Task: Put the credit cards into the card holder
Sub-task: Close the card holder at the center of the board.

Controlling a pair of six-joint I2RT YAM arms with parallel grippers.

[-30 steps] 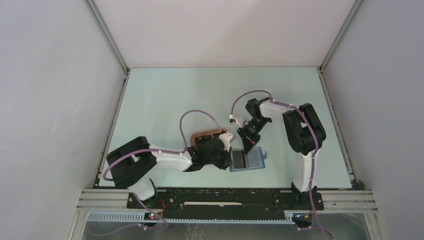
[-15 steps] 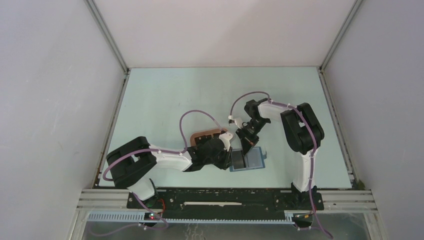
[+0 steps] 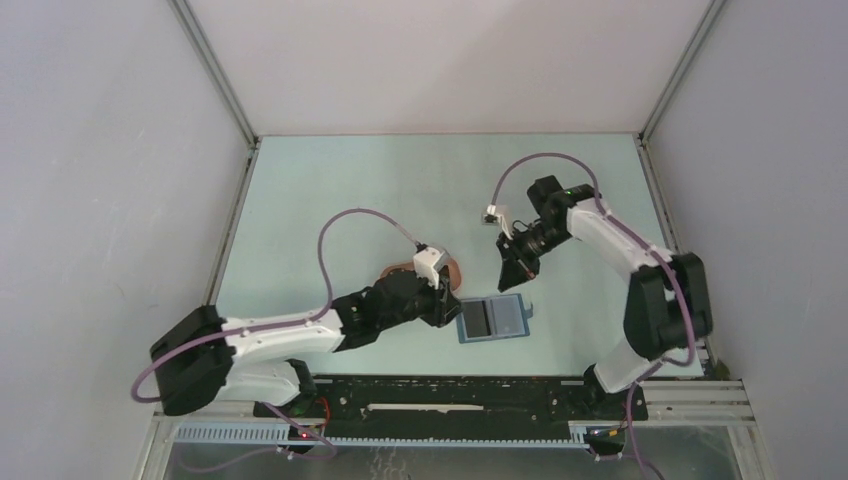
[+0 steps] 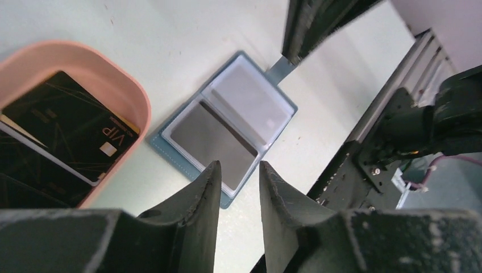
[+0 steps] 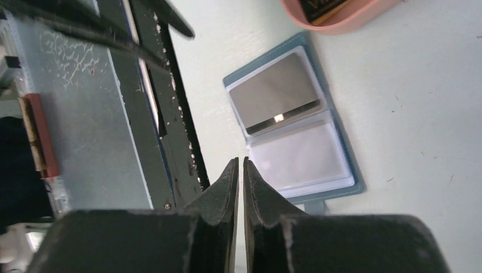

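The blue card holder (image 3: pixel 495 320) lies open on the table, near the front. A dark credit card (image 4: pixel 213 142) sits in its left pocket, and the right pocket (image 4: pixel 247 102) is empty. It also shows in the right wrist view (image 5: pixel 341 176), with the dark card (image 5: pixel 275 94) in it. More black credit cards (image 4: pixel 62 125) lie in the pink tray (image 4: pixel 122 85). My left gripper (image 4: pixel 239 165) hovers just left of the holder, jaws slightly apart and empty. My right gripper (image 5: pixel 239 160) hangs above and behind the holder, jaws together and empty; it shows in the top view (image 3: pixel 508 280).
The pink tray (image 3: pixel 455 270) is mostly hidden under my left wrist. The black base rail (image 3: pixel 450 395) runs along the table's near edge, close to the holder. The enclosure walls stand at both sides and the back.
Both grippers have drawn away from the card holder. The right gripper rose and moved back to the right. The left arm swung out and its gripper rose.
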